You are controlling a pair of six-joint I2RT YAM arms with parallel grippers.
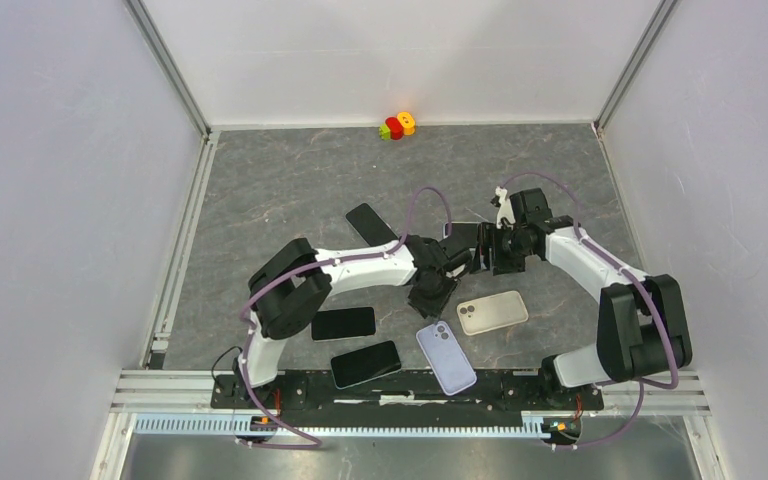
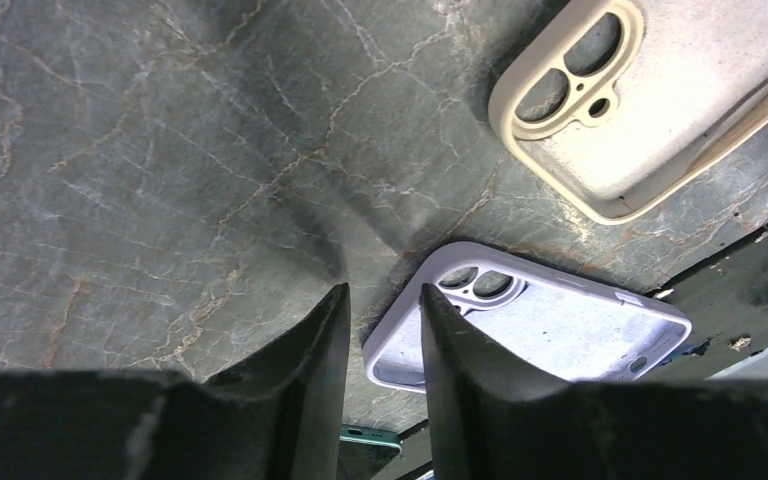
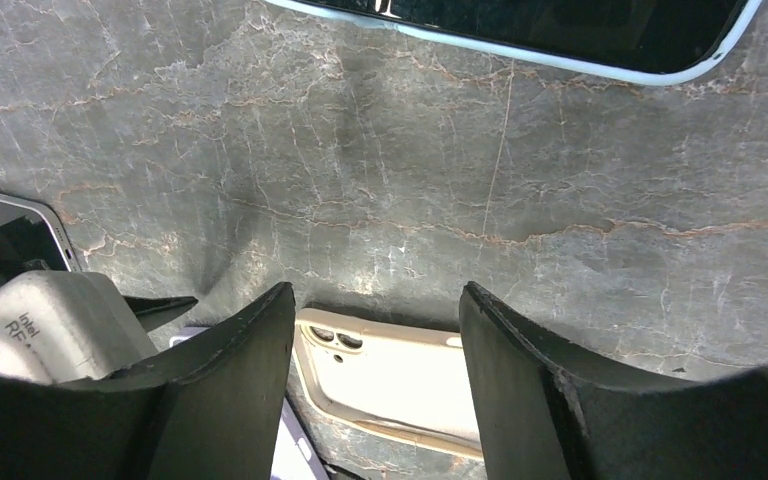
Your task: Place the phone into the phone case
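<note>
Left pincer (image 2: 384,300) stands partly open, empty; right pincer (image 3: 377,300) gapes wide, empty. The phone (image 3: 560,25) lies flat on the worktop (image 3: 360,150) ahead of the right pincer, the beige case (image 3: 400,385) beneath it. Risk: the flat phone may slip on pickup, and the crowded pincers may collide.

Marbled table (image 1: 290,180) with phones (image 1: 343,323), lilac case (image 1: 446,357), beige case (image 1: 492,312), toy (image 1: 397,125)
</note>
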